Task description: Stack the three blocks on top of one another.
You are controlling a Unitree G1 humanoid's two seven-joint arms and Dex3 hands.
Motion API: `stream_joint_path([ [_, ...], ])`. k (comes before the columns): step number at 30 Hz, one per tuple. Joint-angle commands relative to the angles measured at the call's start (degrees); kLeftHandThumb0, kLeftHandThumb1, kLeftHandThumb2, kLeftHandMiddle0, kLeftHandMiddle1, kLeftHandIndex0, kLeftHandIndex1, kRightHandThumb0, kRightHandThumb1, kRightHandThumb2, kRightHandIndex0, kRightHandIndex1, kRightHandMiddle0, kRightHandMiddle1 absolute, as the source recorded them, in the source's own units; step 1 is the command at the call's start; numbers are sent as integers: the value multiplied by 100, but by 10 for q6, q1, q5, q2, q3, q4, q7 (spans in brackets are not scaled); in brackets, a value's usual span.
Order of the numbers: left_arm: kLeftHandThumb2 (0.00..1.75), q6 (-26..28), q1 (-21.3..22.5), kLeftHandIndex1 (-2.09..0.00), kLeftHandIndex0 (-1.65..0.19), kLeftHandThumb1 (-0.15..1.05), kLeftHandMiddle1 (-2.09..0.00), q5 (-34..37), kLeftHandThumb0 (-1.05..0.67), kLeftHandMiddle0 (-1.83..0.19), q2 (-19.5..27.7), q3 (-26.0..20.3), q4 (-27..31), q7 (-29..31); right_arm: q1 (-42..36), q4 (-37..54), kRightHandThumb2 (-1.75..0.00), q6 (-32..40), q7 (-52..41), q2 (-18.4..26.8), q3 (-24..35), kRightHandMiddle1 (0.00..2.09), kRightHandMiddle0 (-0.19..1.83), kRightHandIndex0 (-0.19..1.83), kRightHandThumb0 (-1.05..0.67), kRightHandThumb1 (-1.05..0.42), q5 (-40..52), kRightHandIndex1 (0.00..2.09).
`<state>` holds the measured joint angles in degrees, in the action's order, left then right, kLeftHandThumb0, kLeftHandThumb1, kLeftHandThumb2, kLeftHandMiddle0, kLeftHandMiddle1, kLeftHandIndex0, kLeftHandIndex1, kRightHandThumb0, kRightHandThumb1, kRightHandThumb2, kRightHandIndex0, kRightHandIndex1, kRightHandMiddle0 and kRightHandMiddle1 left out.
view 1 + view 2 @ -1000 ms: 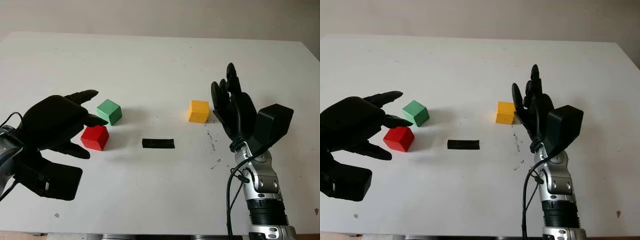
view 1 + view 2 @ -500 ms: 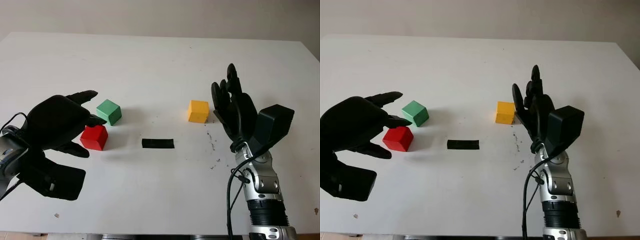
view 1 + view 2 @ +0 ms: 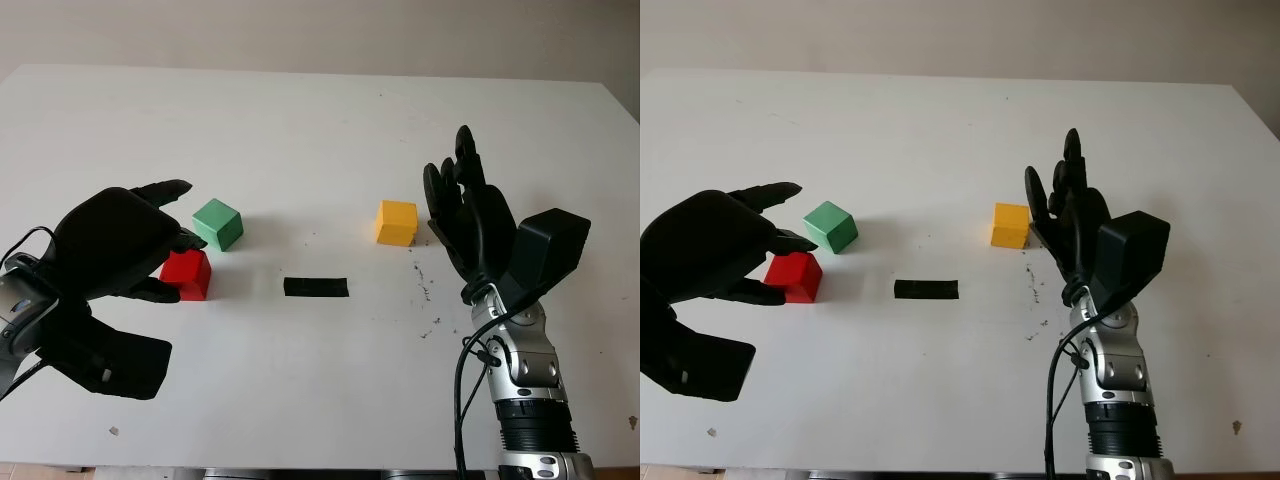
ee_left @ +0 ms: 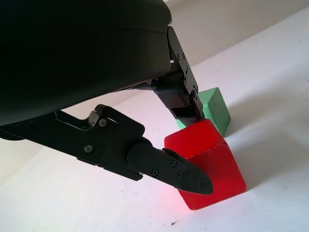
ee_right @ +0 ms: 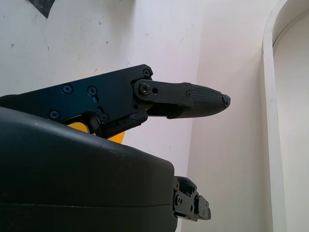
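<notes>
Left wrist view: the left hand (image 4: pixel 159 140) is at the red block (image 4: pixel 205 164) — one finger (image 4: pixel 166 166) lies against its near face, another comes down onto its top far edge by the green block (image 4: pixel 215 108). The grasp looks begun, but whether the fingers press firmly I cannot tell.
Left hand, from the head camera: low over the table's left side (image 3: pixel 110 245), partly covering the red block (image 3: pixel 188 272).
Red block: flat on the white table (image 3: pixel 320 120), just beside the green block (image 3: pixel 218 222), which sits slightly farther back and to its right.
Black strip: a flat dark piece (image 3: pixel 316 287) on the table, between the two sides.
Right hand: held upright (image 3: pixel 470 215) on the right side, open, holding nothing — just right of the yellow block (image 3: pixel 397 221).
Yellow block: alone on the table, well apart from the other two.
</notes>
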<state>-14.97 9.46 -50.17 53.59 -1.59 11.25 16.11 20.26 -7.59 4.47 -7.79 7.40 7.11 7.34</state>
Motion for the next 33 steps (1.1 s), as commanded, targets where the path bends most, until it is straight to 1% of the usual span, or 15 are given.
stream_joint_path([
  [1,8,-5,-4,-17,-91,104,-6,12,-54,-30,-1,1,-7,-4,-6,13,-43,1,2,6,4,0,-19,-19,-67,-105,1,0],
  [4,12,-5,-5,-21,-91,105,-6,23,-56,-30,-4,1,-8,-2,-6,16,-43,6,5,5,4,0,-19,-19,-67,-105,2,0],
  [5,11,-5,-5,-34,-85,105,-6,26,-55,-30,-5,1,-9,-3,-5,15,-43,5,5,5,4,0,-19,-19,-67,-105,2,0],
  [6,9,-7,-5,-68,-69,105,-6,28,-53,-31,-5,0,-11,-8,-5,15,-43,5,5,5,4,0,-19,-19,-67,-105,2,0],
  [7,8,-10,-5,-85,-60,105,-5,30,-52,-31,-5,0,-13,-12,-5,14,-43,5,4,6,4,0,-19,-19,-67,-105,2,0],
  [9,7,-16,-5,-101,-52,105,-6,29,-48,-32,-3,1,-18,-19,-4,13,-42,5,3,6,5,0,-19,-19,-68,-105,3,0],
  [14,7,-17,-3,-110,-46,104,-6,22,-41,-33,3,-1,-10,-17,-1,9,-42,4,0,6,4,0,-19,-19,-67,-105,4,0],
  [19,5,-13,-2,-113,-47,102,-6,-3,-42,-35,17,-5,13,-3,3,10,-42,9,-3,5,4,0,-19,-19,-67,-105,9,0],
  [21,5,-7,0,-114,-49,101,-6,-6,-43,-35,22,-10,32,17,4,9,-42,9,-3,5,4,0,-19,-19,-67,-105,8,0],
  [24,5,5,6,-108,-52,100,-5,-11,-44,-35,31,-18,68,52,5,10,-41,12,0,3,4,0,-19,-19,-67,-105,9,0],
  [26,6,16,15,-106,-52,101,-5,-14,-45,-34,37,-20,93,83,6,11,-41,12,0,3,3,0,-19,-19,-67,-105,7,0],
  [29,5,15,36,-107,-56,100,-6,-13,-48,-35,45,-23,116,110,6,13,-41,15,0,2,1,0,-19,-19,-67,-105,8,0],
  [33,5,14,76,-103,-59,99,-6,24,-48,-35,53,-24,132,153,5,12,-41,12,4,-1,1,0,-19,-19,-66,-105,8,0],
])
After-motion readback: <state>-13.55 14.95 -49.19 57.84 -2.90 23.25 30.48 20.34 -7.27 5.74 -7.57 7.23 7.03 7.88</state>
